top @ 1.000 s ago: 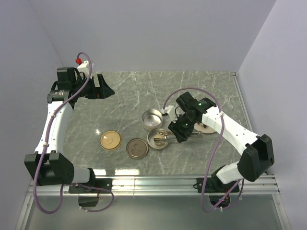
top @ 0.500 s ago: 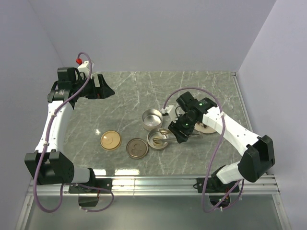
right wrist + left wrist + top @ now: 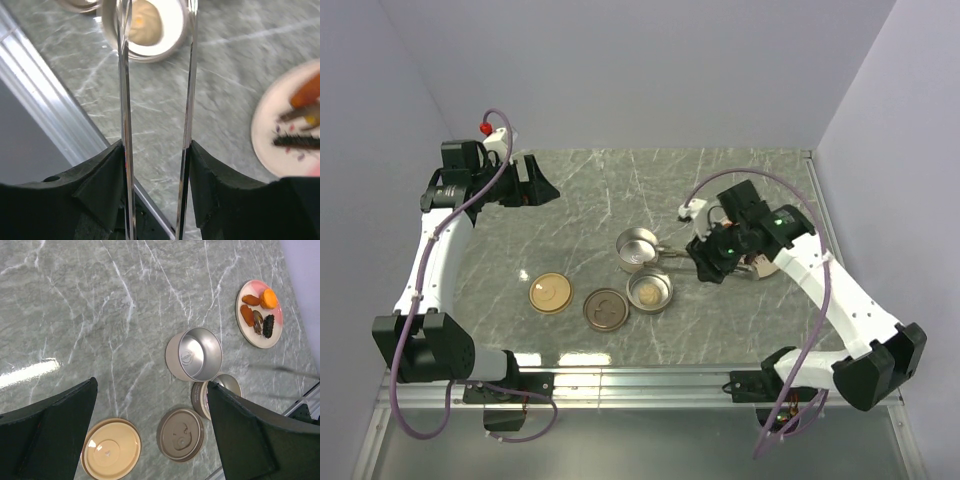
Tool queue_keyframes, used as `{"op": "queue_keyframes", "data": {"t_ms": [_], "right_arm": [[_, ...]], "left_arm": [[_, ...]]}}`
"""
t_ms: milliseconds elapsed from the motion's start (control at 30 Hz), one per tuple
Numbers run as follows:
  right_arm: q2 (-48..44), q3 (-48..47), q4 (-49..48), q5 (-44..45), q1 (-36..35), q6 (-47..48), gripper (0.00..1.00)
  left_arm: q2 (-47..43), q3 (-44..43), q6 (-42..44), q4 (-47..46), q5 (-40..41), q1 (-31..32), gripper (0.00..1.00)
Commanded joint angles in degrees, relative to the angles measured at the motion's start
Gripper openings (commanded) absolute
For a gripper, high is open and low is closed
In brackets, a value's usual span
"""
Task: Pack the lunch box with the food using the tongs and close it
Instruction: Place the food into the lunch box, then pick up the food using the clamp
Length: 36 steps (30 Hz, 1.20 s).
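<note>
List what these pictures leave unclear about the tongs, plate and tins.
- The tongs: right wrist view, tips cut off by the top edge.
- The plate: top view, mostly hidden under the right arm; right wrist view, blurred.
- The tin with the pale piece: left wrist view, partly behind a black finger.

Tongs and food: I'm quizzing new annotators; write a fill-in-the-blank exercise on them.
The thin silver metal tongs sit in the right gripper, while the left gripper is ___.
The orange food chunk lies on the pale ___ round plate.
The taller round metal tin holds ___ food.
Missing: open; pink; no.
</note>
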State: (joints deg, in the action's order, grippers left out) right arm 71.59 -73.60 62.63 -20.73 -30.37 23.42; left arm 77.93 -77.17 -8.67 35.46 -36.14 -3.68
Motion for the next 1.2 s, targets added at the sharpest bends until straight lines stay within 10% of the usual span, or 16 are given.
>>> {"op": "queue_keyframes", "data": {"t_ms": [0, 600, 1167], "right_arm": [[-2.3, -1.0, -0.6, -0.6, 9.7, -1.4, 0.57], [6.0, -5.1, 2.0, -10.4, 58.0, -0.7, 0.51], [20.4, -5.8, -0.4, -18.2, 65.6, -2.8, 0.47]], "left_arm": [[0.7, -2.9, 0.8, 1.1, -1.0, -0.2, 0.97], [1.3, -2.9, 0.4, 0.4, -2.4, -0.2, 0.97], [2.0, -3.0, 0.1, 0.3, -2.1, -0.1, 0.97]]}}
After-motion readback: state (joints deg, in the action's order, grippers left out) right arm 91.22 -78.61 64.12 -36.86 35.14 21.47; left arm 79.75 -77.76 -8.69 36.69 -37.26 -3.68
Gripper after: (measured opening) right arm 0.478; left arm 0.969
